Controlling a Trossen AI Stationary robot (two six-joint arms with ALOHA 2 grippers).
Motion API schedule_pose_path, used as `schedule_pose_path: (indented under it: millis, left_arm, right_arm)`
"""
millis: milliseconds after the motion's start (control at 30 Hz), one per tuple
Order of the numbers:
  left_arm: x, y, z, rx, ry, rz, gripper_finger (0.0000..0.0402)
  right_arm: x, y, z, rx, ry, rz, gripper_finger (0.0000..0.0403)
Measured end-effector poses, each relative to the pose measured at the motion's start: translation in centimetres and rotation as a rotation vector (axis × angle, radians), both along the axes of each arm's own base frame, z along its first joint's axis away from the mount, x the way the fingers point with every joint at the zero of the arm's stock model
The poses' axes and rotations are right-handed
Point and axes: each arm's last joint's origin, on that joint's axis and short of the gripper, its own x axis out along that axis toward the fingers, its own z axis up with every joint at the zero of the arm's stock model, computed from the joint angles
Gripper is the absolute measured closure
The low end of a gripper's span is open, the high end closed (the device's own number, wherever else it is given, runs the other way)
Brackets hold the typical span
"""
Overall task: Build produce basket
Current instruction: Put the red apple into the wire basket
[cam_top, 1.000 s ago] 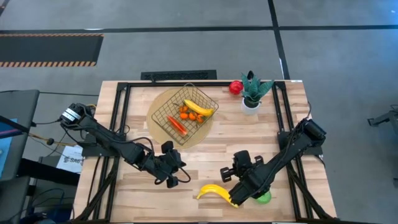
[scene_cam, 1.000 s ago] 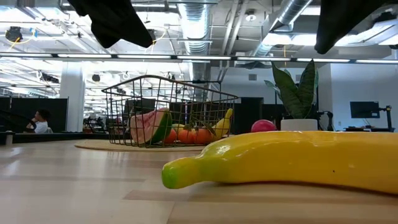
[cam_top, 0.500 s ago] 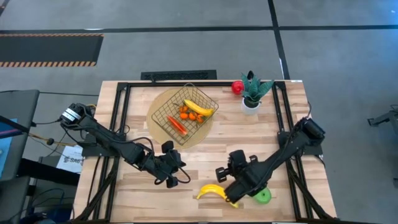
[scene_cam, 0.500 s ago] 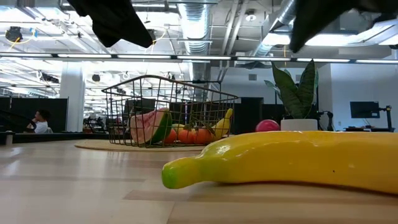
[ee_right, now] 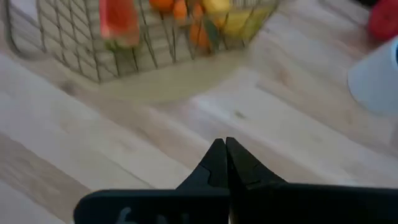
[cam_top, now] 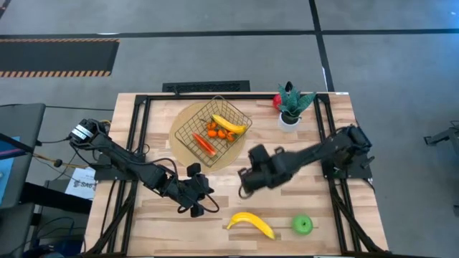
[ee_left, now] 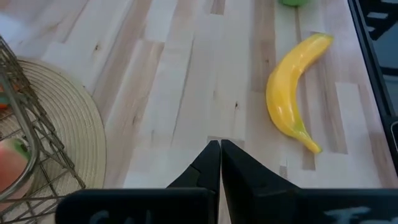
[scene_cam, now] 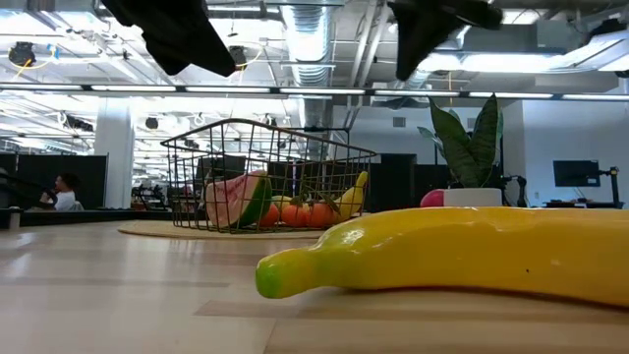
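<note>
Basket (cam_top: pixel 213 132) sits at 12 o'clock on tabletop (cam_top: pixel 237 186) on round mat (cam_top: pixel 183 118), w/ one banana, orange pieces, watermelon slice inside. Right pincer (cam_top: pixel 245 185), pressed together and empty, has swung from the 5 o'clock corner to mid-tabletop, leaving loose banana (cam_top: pixel 250 222) and green apple (cam_top: pixel 303 225) unpicked, so probably no grasp made yet. Left pincer (cam_top: pixel 199 206) at 7 o'clock, also pressed together, idle. Red apple (cam_top: pixel 276 100) half hidden behind plant (cam_top: pixel 291 104); right wrist view blurry.
</note>
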Motion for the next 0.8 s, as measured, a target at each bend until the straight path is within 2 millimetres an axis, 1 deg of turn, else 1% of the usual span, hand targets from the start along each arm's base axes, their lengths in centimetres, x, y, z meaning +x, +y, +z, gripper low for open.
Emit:
schedule_pose_path:
  millis: [100,267,400,533,800]
  left_arm:
    - [0.1,0.2,0.0,-0.001,0.008,-0.011,0.0401]
    - [0.3,0.6,-0.1,0.021,0.017,-0.026,0.0401]
    - [0.4,0.9,-0.1,0.037,0.022,-0.04,0.0402]
    - [0.5,1.1,-0.1,0.027,0.028,-0.05,0.0401]
    - [0.5,1.1,-0.1,0.044,0.03,-0.065,0.0401]
  right_arm:
    - [-0.3,-2.3,2.2,-0.013,-0.01,0.023,0.0403]
    - [-1.8,-6.1,5.9,-0.034,-0.074,0.039,0.0403]
    - [-3.0,-8.3,7.9,-0.049,-0.13,0.022,0.0403]
    - [-3.6,-9.3,8.9,-0.061,-0.168,0.016,0.0403]
    - [-3.7,-10.0,9.0,-0.068,-0.162,0.006,0.0403]
